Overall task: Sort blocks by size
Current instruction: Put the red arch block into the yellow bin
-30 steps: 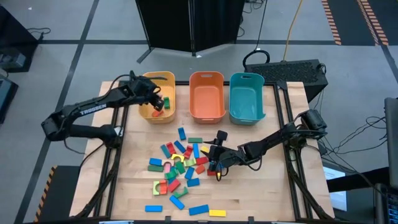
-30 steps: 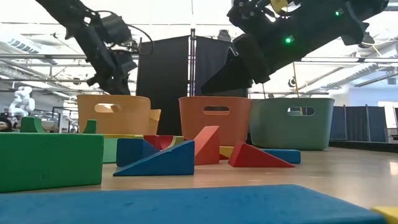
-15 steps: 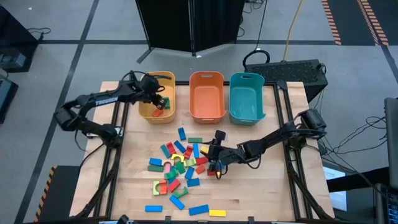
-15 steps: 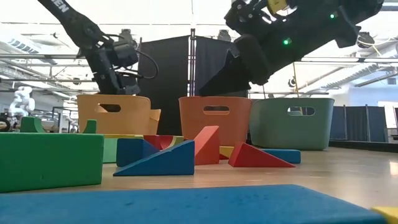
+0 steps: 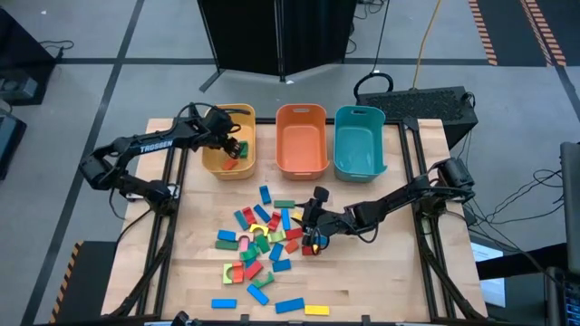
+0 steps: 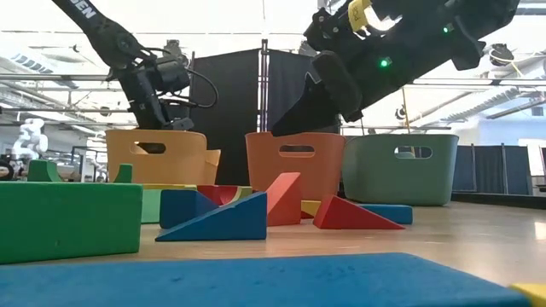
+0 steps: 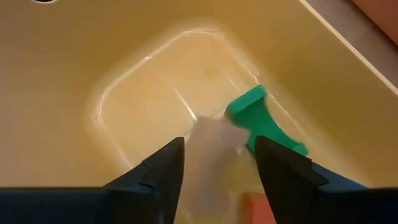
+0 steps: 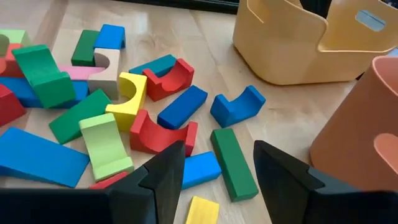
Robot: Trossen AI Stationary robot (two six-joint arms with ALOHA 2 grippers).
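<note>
Left claw (image 5: 234, 145) over yellow bin (image 5: 214, 161) | right claw (image 5: 311, 237) beside blocks (image 5: 258, 243)

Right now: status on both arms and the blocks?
Left gripper open inside the yellow bin, green block below it. Right gripper open, empty, over the block pile. Orange bin and teal bin show no blocks.

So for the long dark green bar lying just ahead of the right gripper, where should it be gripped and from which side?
Grip the dark green bar across its narrow width, near mid-length, coming down from above. It lies flat on the table, and its long sides look mostly free, though a blue block sits close to one side. The right gripper is open.
</note>
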